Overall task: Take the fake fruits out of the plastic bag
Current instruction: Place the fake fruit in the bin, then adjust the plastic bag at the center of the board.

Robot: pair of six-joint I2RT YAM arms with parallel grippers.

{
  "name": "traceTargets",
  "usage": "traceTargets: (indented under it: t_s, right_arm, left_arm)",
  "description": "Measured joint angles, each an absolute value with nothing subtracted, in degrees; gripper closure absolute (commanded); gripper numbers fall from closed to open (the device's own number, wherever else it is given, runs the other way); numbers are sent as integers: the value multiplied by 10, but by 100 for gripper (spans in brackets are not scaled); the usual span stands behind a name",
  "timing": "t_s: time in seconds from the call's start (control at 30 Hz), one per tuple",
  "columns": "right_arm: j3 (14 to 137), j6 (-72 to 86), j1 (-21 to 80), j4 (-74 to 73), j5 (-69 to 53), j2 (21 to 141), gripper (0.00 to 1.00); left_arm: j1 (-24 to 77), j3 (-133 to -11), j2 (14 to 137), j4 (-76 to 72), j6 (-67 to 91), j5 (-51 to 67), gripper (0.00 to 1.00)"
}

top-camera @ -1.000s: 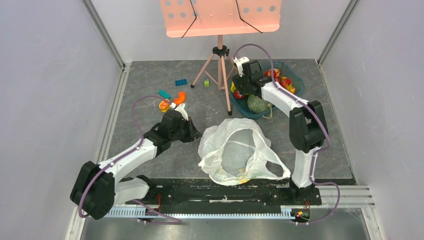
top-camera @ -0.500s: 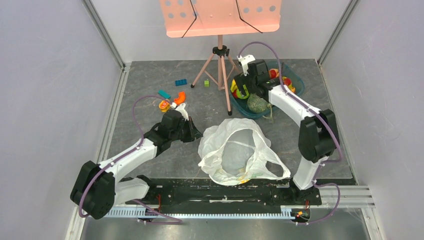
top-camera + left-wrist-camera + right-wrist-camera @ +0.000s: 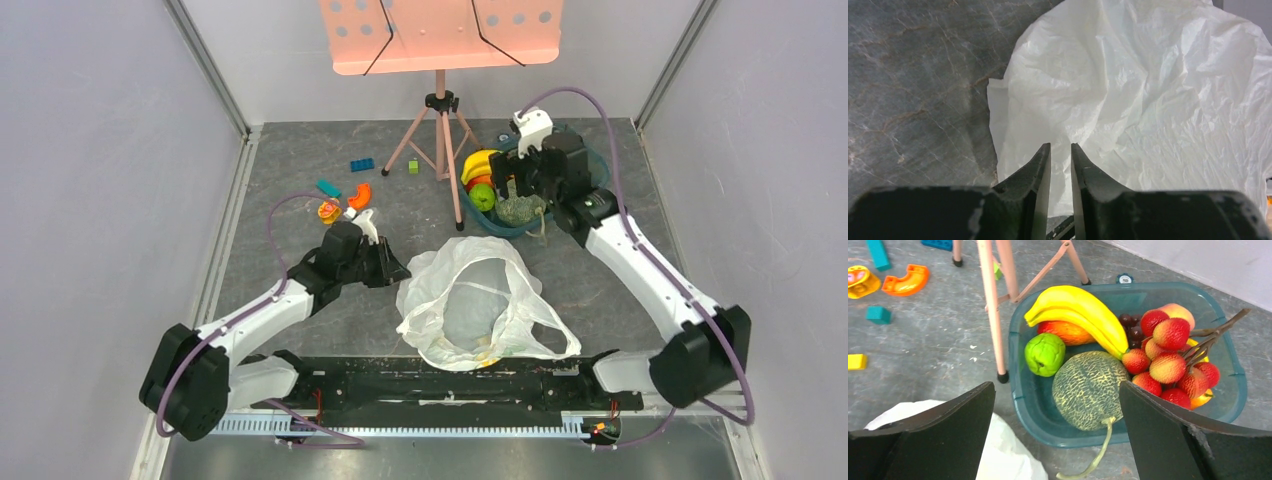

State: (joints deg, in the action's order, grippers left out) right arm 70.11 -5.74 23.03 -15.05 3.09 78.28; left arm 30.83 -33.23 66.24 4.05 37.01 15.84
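The right wrist view alone resolves the banana bunch (image 3: 1083, 310) and red cluster (image 3: 1168, 365) in the teal tub (image 3: 1020, 390), under the wide-spread right gripper (image 3: 1056, 385). The left gripper (image 3: 1060, 147), narrowly parted, faces the plastic bag (image 3: 1148, 100), whose contents are obscured.

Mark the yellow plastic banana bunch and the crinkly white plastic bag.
Yellow plastic banana bunch (image 3: 1083, 309): right wrist view, upper curve.
Crinkly white plastic bag (image 3: 1158, 110): left wrist view, crumpled side.

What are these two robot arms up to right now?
The right gripper hangs open over a teal bin holding the banana, the red cluster and other fruit. The left gripper, fingers nearly together, sits at the edge of the bag; whether it pinches the plastic isn't clear.
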Motion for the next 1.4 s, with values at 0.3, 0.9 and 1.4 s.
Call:
traceTargets:
  t_s: [0.3,0.9,1.4]
  right_arm:
    - [610,-29,230,-144,-20,680,2]
    - [543,-12,230,-149,-43,627,2]
    - [498,0,230,-152,-42,549,2]
  left_arm:
    - [308,-283,599,36,397,173,13]
    - [395,-303,678,26,385,137,2]
    - [423,-348,691,116,354,37,98]
